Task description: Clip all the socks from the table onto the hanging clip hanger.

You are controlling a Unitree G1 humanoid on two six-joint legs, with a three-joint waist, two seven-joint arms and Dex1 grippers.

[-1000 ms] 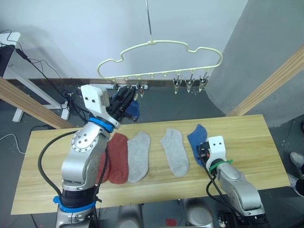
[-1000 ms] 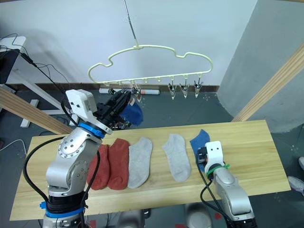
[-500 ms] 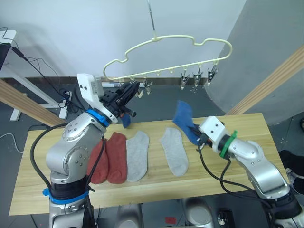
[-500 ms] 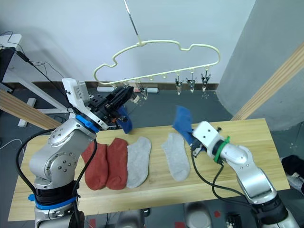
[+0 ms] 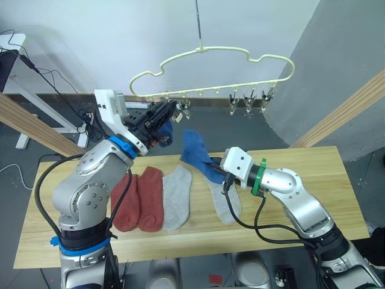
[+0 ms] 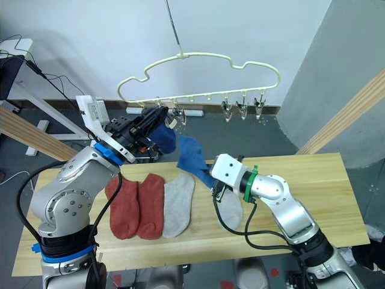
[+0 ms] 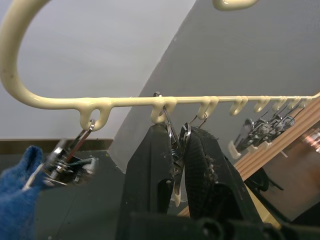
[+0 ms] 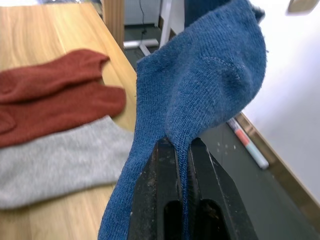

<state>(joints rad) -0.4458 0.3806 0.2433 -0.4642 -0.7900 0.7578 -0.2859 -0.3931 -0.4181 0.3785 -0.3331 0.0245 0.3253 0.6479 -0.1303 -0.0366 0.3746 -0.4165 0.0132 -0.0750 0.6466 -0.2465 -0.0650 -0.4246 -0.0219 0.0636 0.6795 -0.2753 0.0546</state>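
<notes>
Long rectangular tabletop (image 5: 313,174) of light yellowish wood with visible grain, running across the lower half of both eye views. Overhead, pale cream wavy cloud-shaped clip hanger (image 5: 210,57) on a thin metal hook, a row of small metal clips (image 5: 249,103) dangling from its lower bar. Flat on the tabletop, side by side toward the robot's left: two rust-red knit ankle socks (image 5: 139,198), then a light grey ankle sock (image 5: 175,196) just beside them. Second light grey sock (image 5: 225,205) further right, partly under the right arm.

Right hand (image 8: 181,150) raised above the tabletop middle, clenched on a blue knit ankle sock (image 5: 195,153), black fingers (image 8: 157,195) pinching a fold of it; sock held up off the wood and flaring upward between the tabletop and the hanger's bar, clear of the clips. Another blue sock (image 6: 165,138) hanging near the hanger's left end, apparently gripped by a metal clip (image 7: 70,162), though the wrist view blurs that spot.

Left hand (image 7: 177,150) up at the bar near that left end, clenched on a thin metal clip (image 7: 172,132) that hangs from a cream loop of the bar.
</notes>
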